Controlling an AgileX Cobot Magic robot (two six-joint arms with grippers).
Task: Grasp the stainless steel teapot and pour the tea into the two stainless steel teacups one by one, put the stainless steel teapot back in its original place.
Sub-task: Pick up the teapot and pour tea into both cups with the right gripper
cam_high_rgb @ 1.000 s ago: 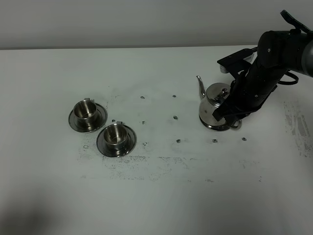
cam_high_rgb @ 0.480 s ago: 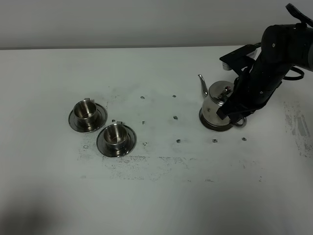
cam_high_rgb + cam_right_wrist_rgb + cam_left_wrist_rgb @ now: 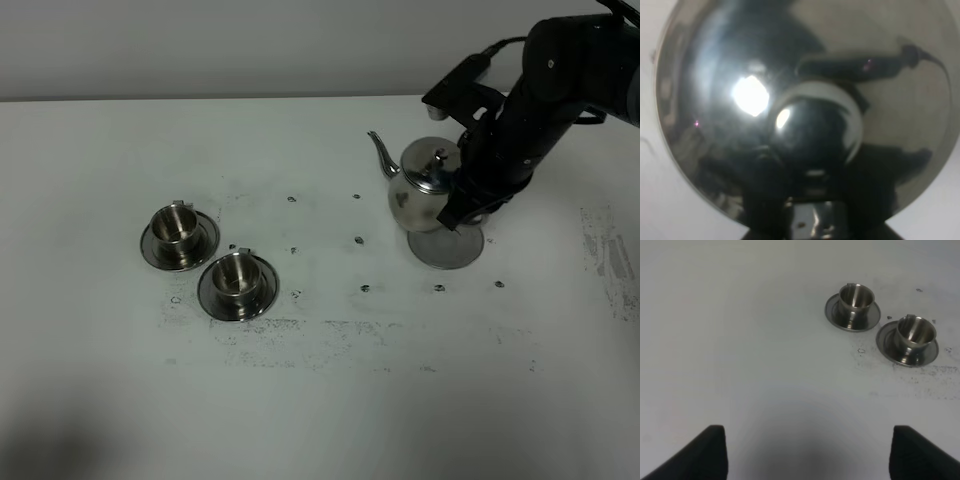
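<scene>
The stainless steel teapot (image 3: 418,190) hangs just above the table at the right, its spout pointing left. My right gripper (image 3: 466,203) is shut on its handle side. In the right wrist view the teapot's shiny body (image 3: 805,100) fills the picture. The two stainless steel teacups (image 3: 178,225) (image 3: 237,276) stand on their saucers at the left, and the left wrist view shows them as well (image 3: 855,297) (image 3: 915,332). My left gripper (image 3: 805,452) is open over bare table, well short of the cups. The tea is hidden.
A round steel plate (image 3: 449,248) lies on the white table (image 3: 330,380) just below and right of the lifted teapot. Small dark marks and scuffs dot the middle of the table. A wall runs along the far edge.
My right arm has lifted the teapot off its round plate and carried it up and to the left. The cups have not moved.
</scene>
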